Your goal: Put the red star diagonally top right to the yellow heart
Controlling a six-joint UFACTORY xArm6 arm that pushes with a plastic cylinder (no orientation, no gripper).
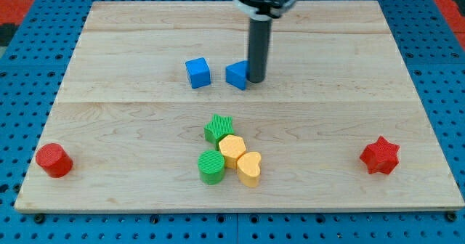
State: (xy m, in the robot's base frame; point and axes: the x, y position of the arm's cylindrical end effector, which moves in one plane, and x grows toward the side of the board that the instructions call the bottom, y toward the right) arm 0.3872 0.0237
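The red star (380, 155) lies near the board's right edge, low in the view. The yellow heart (249, 168) sits at the bottom centre, far to the star's left and slightly lower. My tip (256, 80) stands in the upper middle of the board, touching the right side of a blue triangular block (236, 75). The tip is far from both the red star and the yellow heart.
A blue cube (197, 72) sits left of the blue triangular block. A yellow hexagon (232, 149), a green star (218, 128) and a green cylinder (211, 166) cluster against the heart. A red cylinder (54, 160) lies at the bottom left. The wooden board (109, 55) rests on a blue pegboard.
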